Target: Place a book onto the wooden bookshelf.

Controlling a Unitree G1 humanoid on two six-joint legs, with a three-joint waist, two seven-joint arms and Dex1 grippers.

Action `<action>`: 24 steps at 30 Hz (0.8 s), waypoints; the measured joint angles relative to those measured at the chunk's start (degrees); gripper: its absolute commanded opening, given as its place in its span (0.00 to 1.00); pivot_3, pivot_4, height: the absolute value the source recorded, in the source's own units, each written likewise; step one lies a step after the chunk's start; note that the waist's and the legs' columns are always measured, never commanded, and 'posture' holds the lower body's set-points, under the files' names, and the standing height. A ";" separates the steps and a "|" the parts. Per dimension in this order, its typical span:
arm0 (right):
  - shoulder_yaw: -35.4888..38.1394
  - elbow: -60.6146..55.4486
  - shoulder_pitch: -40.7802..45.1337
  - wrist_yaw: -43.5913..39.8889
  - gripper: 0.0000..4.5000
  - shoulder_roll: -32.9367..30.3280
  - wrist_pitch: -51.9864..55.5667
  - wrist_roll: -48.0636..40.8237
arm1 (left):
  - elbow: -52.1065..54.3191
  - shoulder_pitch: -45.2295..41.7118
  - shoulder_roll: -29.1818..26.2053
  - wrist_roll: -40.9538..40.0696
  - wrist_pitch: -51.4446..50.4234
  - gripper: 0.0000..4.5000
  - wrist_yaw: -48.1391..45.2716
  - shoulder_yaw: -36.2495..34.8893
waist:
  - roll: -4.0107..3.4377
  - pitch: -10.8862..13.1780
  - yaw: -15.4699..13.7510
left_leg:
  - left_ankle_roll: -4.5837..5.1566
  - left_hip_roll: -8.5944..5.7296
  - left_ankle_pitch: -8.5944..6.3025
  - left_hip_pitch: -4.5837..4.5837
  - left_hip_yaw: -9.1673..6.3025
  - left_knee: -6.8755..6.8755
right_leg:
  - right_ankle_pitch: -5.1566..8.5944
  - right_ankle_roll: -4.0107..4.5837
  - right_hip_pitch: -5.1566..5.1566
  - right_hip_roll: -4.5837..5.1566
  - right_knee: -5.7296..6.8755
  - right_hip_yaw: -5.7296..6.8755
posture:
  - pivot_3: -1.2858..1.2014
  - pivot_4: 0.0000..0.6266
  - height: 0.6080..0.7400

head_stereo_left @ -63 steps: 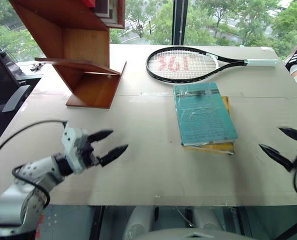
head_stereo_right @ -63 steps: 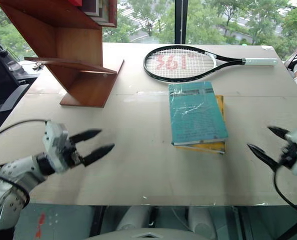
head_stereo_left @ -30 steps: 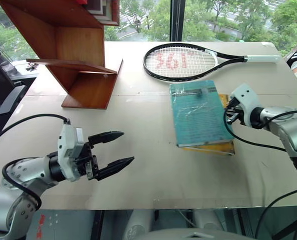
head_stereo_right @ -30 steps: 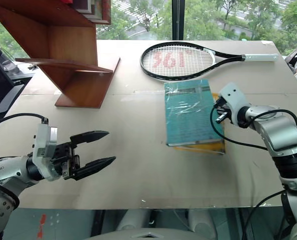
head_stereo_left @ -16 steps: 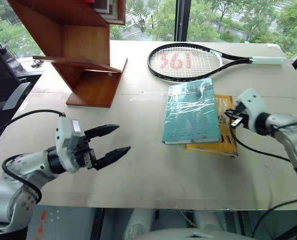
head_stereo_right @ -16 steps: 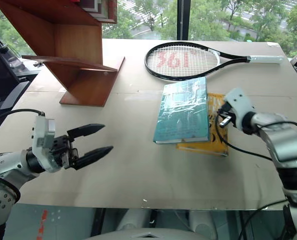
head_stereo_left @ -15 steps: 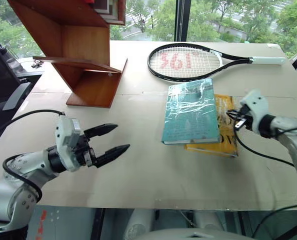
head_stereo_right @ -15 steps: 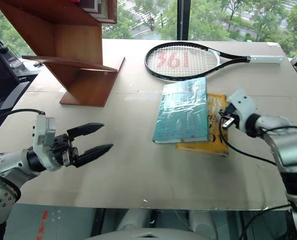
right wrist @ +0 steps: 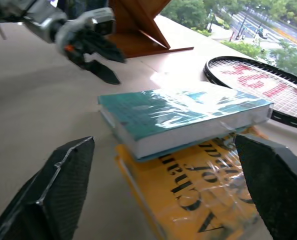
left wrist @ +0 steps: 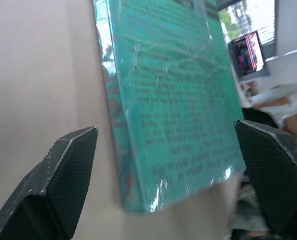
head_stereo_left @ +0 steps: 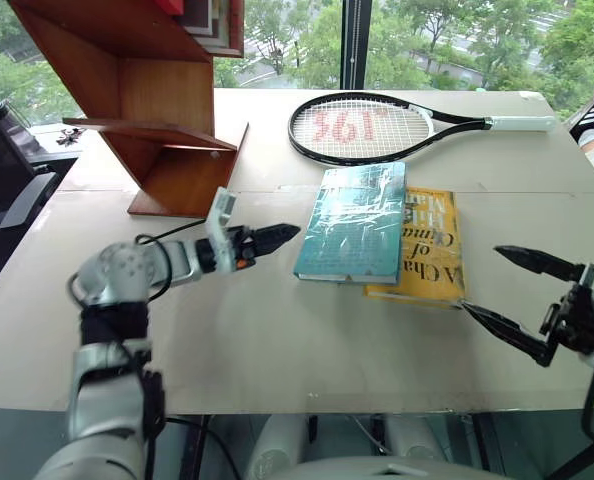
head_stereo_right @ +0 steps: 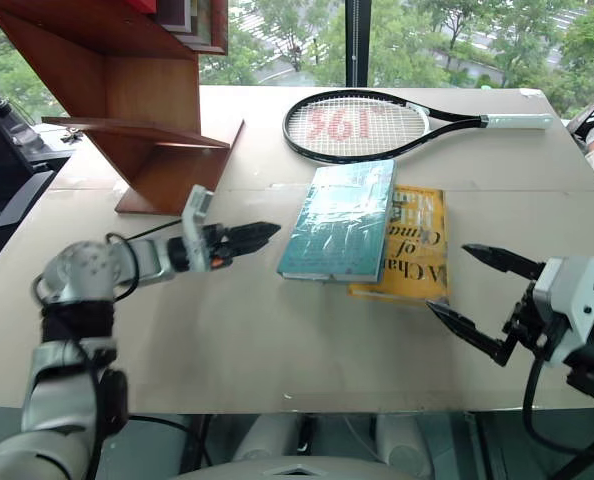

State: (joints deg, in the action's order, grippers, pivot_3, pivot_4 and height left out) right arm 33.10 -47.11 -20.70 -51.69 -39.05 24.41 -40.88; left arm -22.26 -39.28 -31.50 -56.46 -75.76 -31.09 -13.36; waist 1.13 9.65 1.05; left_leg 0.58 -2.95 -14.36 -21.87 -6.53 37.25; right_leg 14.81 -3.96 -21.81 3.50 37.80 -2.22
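Wooden bookshelf (head_stereo_left: pixel 167 110) top cut off by edge

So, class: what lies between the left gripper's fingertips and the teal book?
Nothing: in the left eye view only bare table separates the open left gripper from the teal book.

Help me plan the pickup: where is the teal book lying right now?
The teal book lies mid-table, partly atop the yellow book, just below the tennis racket, with the left end effector beside its left edge.
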 measured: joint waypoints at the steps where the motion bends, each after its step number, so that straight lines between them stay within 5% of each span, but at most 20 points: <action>1: 1.21 -1.63 -2.07 0.88 0.99 0.59 -0.15 -0.29 | -5.88 -3.82 0.65 1.75 -0.03 1.00 -1.24 0.67 | 0.04 0.01 -0.12 | -0.01 -0.01 0.00 -0.01 -0.02 -0.01 | 0.00 0.00 0.01 0.03 0.01 0.00 | 0.52 0.24 1.00; 12: 4.19 -8.76 -10.59 7.35 0.99 2.85 -1.05 0.00 | -37.12 -20.11 8.20 16.34 6.21 1.00 -17.96 6.66 | 0.14 0.06 -1.01 | -0.03 -0.20 0.00 -0.20 -0.10 -0.04 | 0.09 -0.14 -0.09 0.21 -0.11 0.08 | 0.52 0.24 1.00; 24: 6.10 -11.10 -16.05 11.13 0.99 3.16 -3.43 -0.66 | -46.76 -23.70 13.72 23.63 8.19 1.00 -31.30 4.90 | 0.18 0.08 -0.58 | 0.00 -0.23 0.00 -0.20 -0.15 -0.04 | 0.13 -0.20 -0.08 0.27 -0.08 0.08 | 0.52 0.24 1.00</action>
State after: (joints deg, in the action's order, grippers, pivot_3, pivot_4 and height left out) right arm 39.19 -58.21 -36.75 -40.56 -35.89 20.98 -41.54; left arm -69.02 -62.98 -17.78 -32.83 -67.57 -62.38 -8.46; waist 1.31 9.73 0.47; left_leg 0.57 -3.18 -14.36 -22.08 -6.67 37.21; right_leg 14.94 -4.16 -21.89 3.77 37.72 -2.13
